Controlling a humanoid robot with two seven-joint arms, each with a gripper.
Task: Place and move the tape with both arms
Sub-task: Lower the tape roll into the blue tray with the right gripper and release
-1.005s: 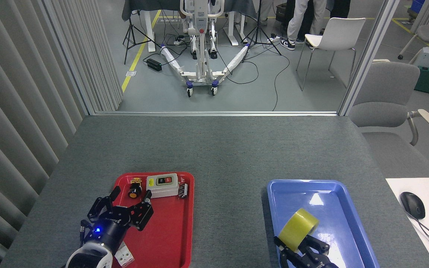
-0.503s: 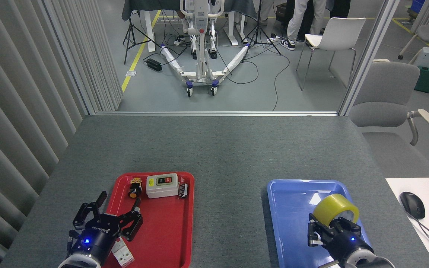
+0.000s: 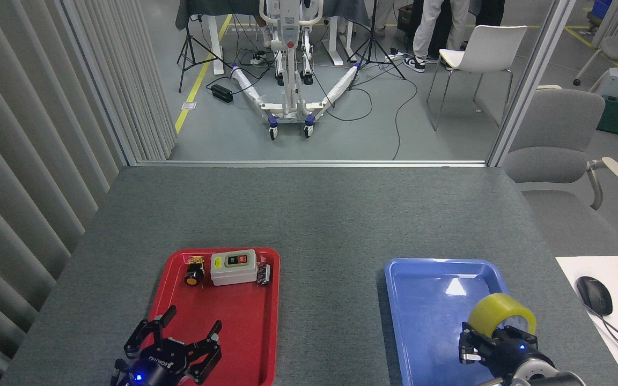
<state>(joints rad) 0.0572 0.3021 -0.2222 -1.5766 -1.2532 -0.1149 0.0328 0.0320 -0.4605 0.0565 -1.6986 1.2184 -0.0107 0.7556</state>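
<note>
Since the frame half a second back, the tape (image 3: 499, 313) has shifted slightly nearer and to the right, carried with the right pincer (image 3: 494, 343); the left pincer (image 3: 172, 343) has drawn back toward the near edge of view and moved a little right.

Tape: yellow translucent roll, tilted, its open core facing right and partly toward the camera. It sits over the right side of the blue tray (image 3: 427, 300), at the tray's right rim. I cannot tell whether it touches the tray floor.

Right pincer: clenched on the tape from the near side, black fingers at the roll's lower edge on both sides. Blue indicator light lit on the wrist.

Left pincer: released, fingers spread apart, nothing between them. It is over the near left part of the red tray (image 3: 266, 332), with the ROBOTIQ marking visible on its body and a blue light below it.

Red tray contents along the far end: a small black and orange part (image 3: 193, 275) at left, a grey switch box (image 3: 233, 267) with a red and black button panel in the middle, a small dark component (image 3: 264, 274) just beside it at right.

Both trays lie on the grey counter (image 3: 309, 214), well apart, red left and blue right.

Right edge: a black mouse (image 3: 594, 295) on a white surface.
</note>
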